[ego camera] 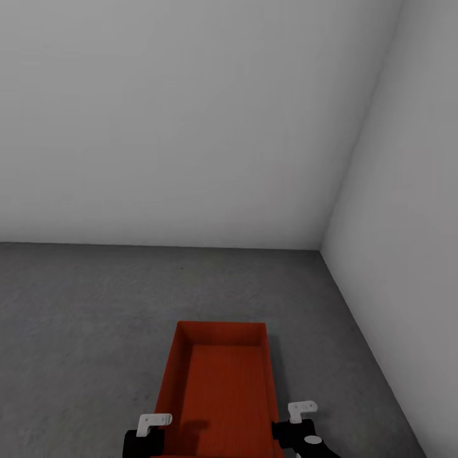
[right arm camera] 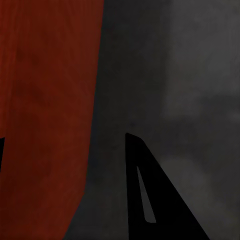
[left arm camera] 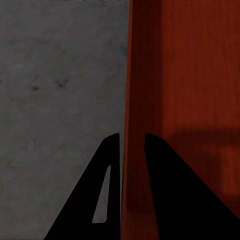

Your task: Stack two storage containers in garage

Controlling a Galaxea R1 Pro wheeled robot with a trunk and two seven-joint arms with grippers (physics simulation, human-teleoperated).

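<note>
One storage container [ego camera: 219, 388] is in sight, held between two grippers above the grey concrete floor [ego camera: 83, 318] near the corner of two pale walls [ego camera: 191, 127]. The left gripper [left arm camera: 132, 142] has its jaws clenched on the tub's left wall, while the right gripper [right arm camera: 60, 140] straddles the right wall with jaws released. The tub is orange-red, shallow, topless, finely ribbed inside.

Bare concrete floor [ego camera: 89, 305] lies open from nine through twelve o'clock up to the pale walls [ego camera: 191, 127], while the orange container [ego camera: 219, 381] blocks the near centre and the corner closes off two o'clock.
</note>
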